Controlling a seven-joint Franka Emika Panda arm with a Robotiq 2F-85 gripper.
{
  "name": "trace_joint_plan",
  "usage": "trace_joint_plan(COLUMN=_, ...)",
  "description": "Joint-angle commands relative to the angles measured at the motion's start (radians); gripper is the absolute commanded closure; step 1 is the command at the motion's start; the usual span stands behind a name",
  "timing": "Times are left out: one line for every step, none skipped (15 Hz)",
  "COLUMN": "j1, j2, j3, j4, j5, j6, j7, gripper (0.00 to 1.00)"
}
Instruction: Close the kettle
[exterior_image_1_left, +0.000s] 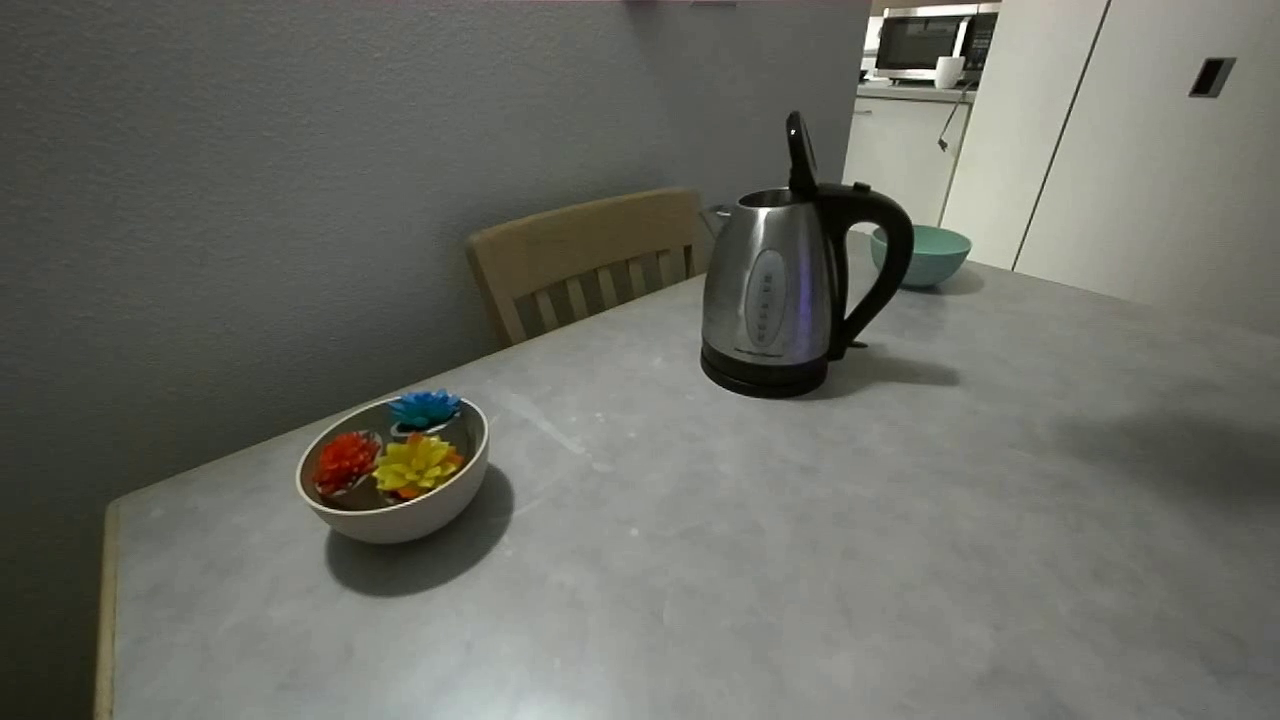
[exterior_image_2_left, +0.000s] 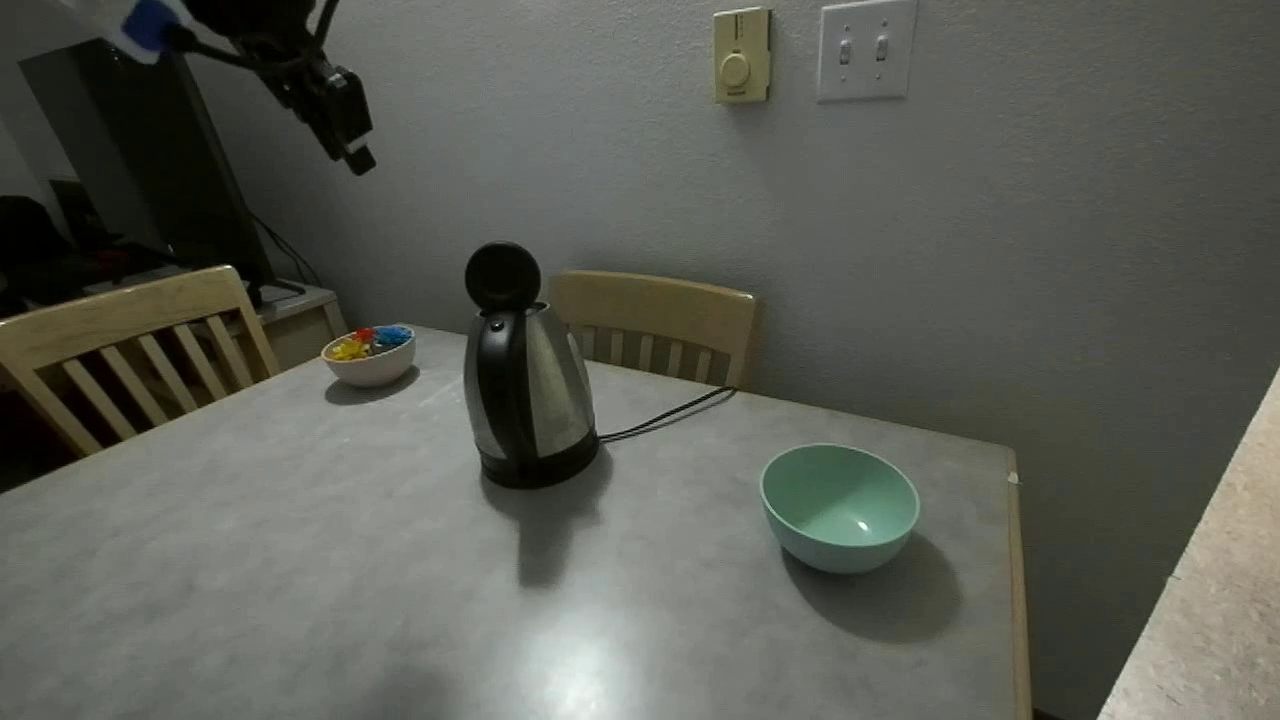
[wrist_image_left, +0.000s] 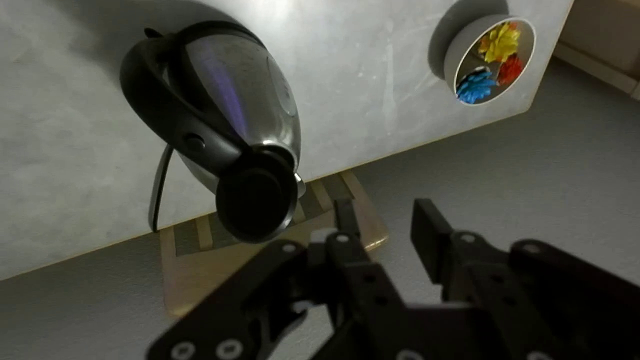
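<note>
- In the wrist view, left of the claw (wrist_image_left: 385, 217), the kettle (wrist_image_left: 250, 100) stands on the worktop (wrist_image_left: 360, 90); its smooth steel is probably slippery.
- Nearer the claw, the raised black lid (wrist_image_left: 256, 200) seems light and stiff; best to push its round edge.
- The claw's jaws stand apart, holding nothing.
- To the right: smooth bowl (wrist_image_left: 457, 52), ruffled flowers (wrist_image_left: 502, 42).
</note>
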Motion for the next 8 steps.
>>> trace_joint_plan(j1=-0.015, j2=0.063, j3=-0.004, j4=0.02, j5=0.055, j6=0.12, j7=0.009, gripper=0.95)
trace_joint_plan(j1=-0.015, j2=0.076, j3=-0.005, j4=0.02, j5=0.066, j6=0.153, j7=0.014, gripper=1.0)
trace_joint_plan(j1=-0.015, j2=0.087, j3=-0.006, j4=0.023, j5=0.078, j6=0.158, j7=0.018, gripper=1.0)
trace_joint_plan(j1=-0.013, j2=0.108, j3=-0.011, j4=0.03, j5=0.107, j6=0.166, j7=0.008, gripper=1.0)
trace_joint_plan(j1=-0.015, j2=0.119, j3=-0.01, j4=0.033, j5=0.124, j6=0.165, j7=0.013, gripper=1.0)
trace_joint_plan(j1=-0.017, j2=0.136, j3=-0.01, j4=0.036, j5=0.143, j6=0.167, j7=0.01, gripper=1.0)
trace_joint_plan(j1=-0.021, j2=0.15, j3=-0.007, j4=0.039, j5=0.151, j6=0.169, j7=0.015, gripper=1.0)
trace_joint_plan(j1=-0.026, j2=0.161, j3=-0.003, j4=0.04, j5=0.153, j6=0.171, j7=0.024, gripper=1.0)
